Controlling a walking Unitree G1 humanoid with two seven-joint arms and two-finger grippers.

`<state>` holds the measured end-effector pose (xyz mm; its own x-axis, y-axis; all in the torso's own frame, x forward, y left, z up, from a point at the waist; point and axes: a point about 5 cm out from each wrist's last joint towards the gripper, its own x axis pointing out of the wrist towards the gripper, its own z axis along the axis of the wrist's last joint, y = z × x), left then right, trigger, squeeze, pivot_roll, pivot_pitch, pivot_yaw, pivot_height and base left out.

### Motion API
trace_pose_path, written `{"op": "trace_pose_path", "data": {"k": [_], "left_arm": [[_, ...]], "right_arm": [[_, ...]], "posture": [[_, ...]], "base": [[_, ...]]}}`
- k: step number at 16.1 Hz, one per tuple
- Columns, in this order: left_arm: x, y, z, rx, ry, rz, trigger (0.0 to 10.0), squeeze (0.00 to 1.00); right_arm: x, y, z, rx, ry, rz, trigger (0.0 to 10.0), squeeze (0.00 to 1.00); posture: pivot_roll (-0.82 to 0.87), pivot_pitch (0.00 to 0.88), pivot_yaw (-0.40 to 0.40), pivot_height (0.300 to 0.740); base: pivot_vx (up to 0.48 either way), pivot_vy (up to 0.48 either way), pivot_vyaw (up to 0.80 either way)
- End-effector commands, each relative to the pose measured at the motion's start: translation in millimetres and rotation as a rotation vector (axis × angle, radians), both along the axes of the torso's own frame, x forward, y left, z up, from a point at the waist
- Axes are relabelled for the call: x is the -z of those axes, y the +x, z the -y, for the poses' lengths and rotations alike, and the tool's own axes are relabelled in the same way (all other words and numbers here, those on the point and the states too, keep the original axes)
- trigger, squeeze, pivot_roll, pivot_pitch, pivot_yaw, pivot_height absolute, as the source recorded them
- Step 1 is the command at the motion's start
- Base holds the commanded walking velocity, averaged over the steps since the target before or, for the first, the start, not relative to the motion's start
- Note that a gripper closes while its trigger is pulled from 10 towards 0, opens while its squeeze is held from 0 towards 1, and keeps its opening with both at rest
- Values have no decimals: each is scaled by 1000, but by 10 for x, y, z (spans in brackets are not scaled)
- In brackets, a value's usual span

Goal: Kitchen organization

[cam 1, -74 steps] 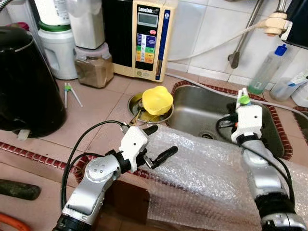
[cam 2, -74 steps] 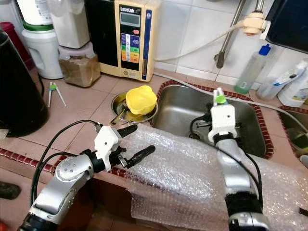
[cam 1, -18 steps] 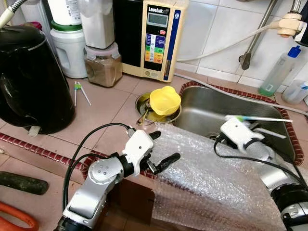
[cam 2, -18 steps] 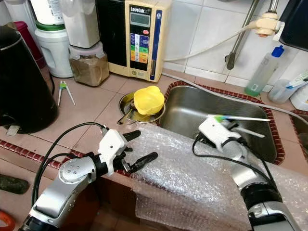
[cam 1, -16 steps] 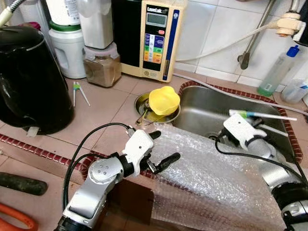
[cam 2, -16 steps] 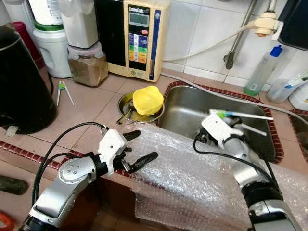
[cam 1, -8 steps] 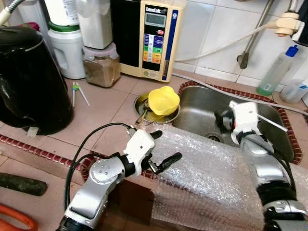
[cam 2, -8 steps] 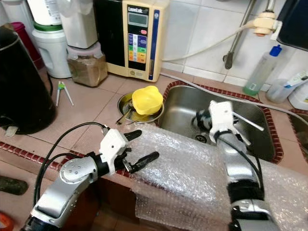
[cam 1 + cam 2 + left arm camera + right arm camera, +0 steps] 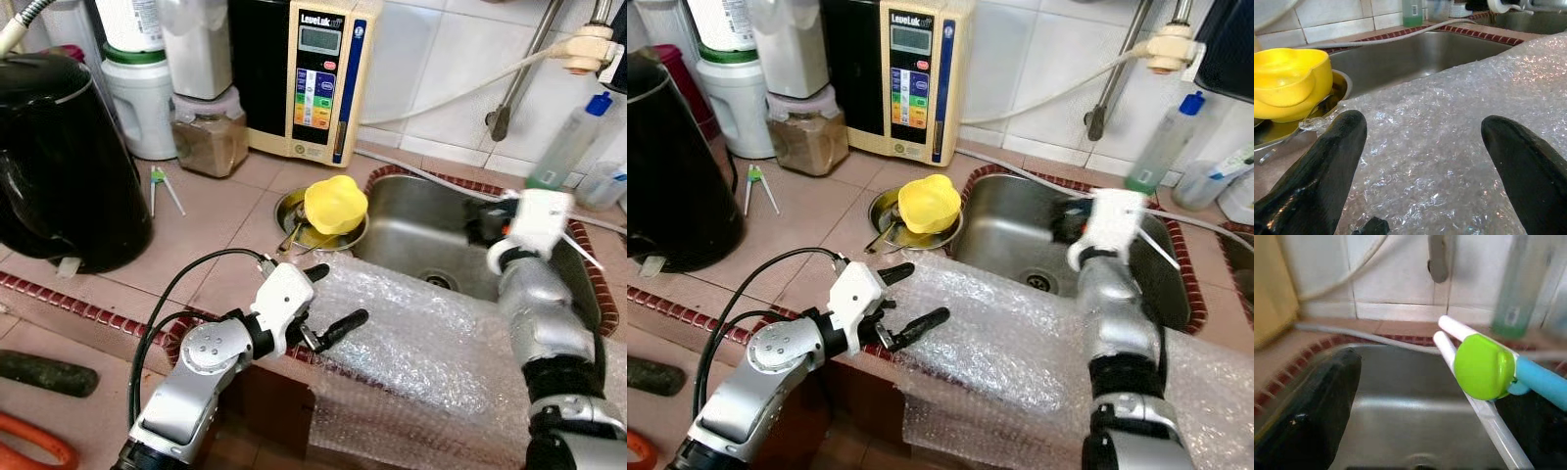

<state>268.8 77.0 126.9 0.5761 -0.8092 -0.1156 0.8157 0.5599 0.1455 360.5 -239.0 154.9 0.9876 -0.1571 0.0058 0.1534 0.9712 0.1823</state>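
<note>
The right hand [image 9: 1415, 396] is hanging over the sink [image 9: 421, 235], out at about two o'clock from where the robot is standing, and it is carrying a pair of training chopsticks [image 9: 1484, 367] — two thin white sticks joined by a round green cap with a blue piece beside it. One black finger [image 9: 1308, 411] is showing well clear of the sticks on one side; the other side is dark, so I cannot tell whether the fingers are pinching them or the sticks are just resting there.

I'd guess these chopsticks are very light, stiff and smooth, likely to swivel or slip if pinched on the bare sticks. The chunky hinged end by the cap looks like the surest place to take hold.

The left hand [image 9: 321, 299] is hovering with its fingers spread wide over the edge of a bubble wrap sheet [image 9: 421, 343] that is draping across the front of the tabletop [image 9: 216, 211] — soft, crinkly stuff.

At eleven o'clock from that hand, a yellow bowl [image 9: 335, 204] is sitting on a metal dish [image 9: 286, 208]. Another pair of chopsticks [image 9: 157, 188] is lying on the tiles near the black kettle [image 9: 69, 162].
</note>
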Motion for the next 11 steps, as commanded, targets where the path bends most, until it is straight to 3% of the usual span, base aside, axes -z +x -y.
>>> {"op": "trace_pose_path", "data": {"k": [1,3,4,5,6,8,9,11], "left_arm": [[-14,6,29,10,7,10,10000,0],[-24,10,38,13,11,22,10000,0],[-24,12,38,13,11,22,10000,0],[-22,14,37,9,11,24,10000,0],[-24,15,33,4,10,27,10000,0],[-23,19,27,-2,9,28,10000,0],[-24,24,24,-3,10,29,10000,0],[-26,30,21,-5,12,31,10000,0]], "right_arm": [[-31,7,-87,-56,-53,13,10000,0],[-1,-4,-118,-40,-404,-19,10000,0],[19,-12,-115,-15,-626,-38,10000,0],[95,-33,-149,-42,-936,-58,10000,0],[160,-57,-182,-85,-1089,-67,10000,0],[302,-106,-225,-211,-1159,-125,10000,0],[467,-156,-254,-331,-1252,-189,10000,0],[614,-208,-216,-400,-1255,-271,10000,0]], "posture": [[187,0,-55,740],[185,0,-54,740],[186,0,-55,740],[187,0,-57,740],[188,0,-56,740],[188,0,-57,740],[187,0,-54,740],[188,0,-53,740]], "base": [[0,0,0],[0,0,0],[0,0,0],[0,0,0],[0,0,0],[0,0,0],[0,0,0],[0,0,0]]}}
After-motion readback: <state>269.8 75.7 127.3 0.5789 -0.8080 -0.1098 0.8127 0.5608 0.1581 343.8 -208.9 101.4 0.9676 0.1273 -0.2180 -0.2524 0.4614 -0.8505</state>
